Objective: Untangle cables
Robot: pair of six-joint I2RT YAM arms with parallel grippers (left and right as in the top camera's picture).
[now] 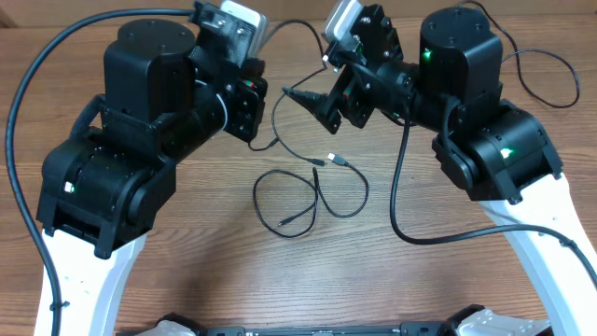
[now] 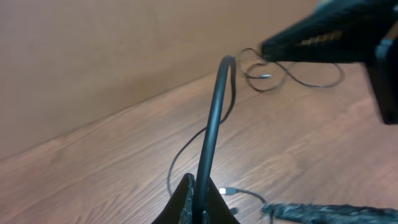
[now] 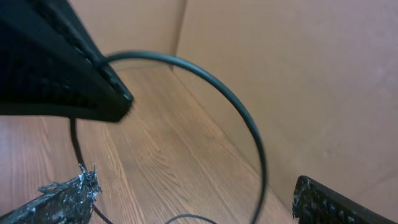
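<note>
Thin black cables (image 1: 312, 191) lie in loose loops on the wooden table, with small plugs (image 1: 336, 160) near the middle. In the left wrist view my left gripper (image 2: 202, 202) is shut on one black cable (image 2: 214, 118) that rises and arcs away from the jaws. In the overhead view the left gripper (image 1: 260, 95) is mostly hidden under its wrist. My right gripper (image 1: 303, 103) is open just to its right. In the right wrist view its fingers (image 3: 193, 202) stand wide apart, and the held cable (image 3: 242, 118) arcs down between them without touching either.
The table is wooden (image 1: 205, 252), with brown walls behind it (image 3: 298, 74). Thicker black robot wires (image 1: 396, 201) run along the left (image 1: 19, 121) and hang by the right arm. More cable loops lie farther off (image 2: 292, 74), and a plug lies near the left jaws (image 2: 227, 190).
</note>
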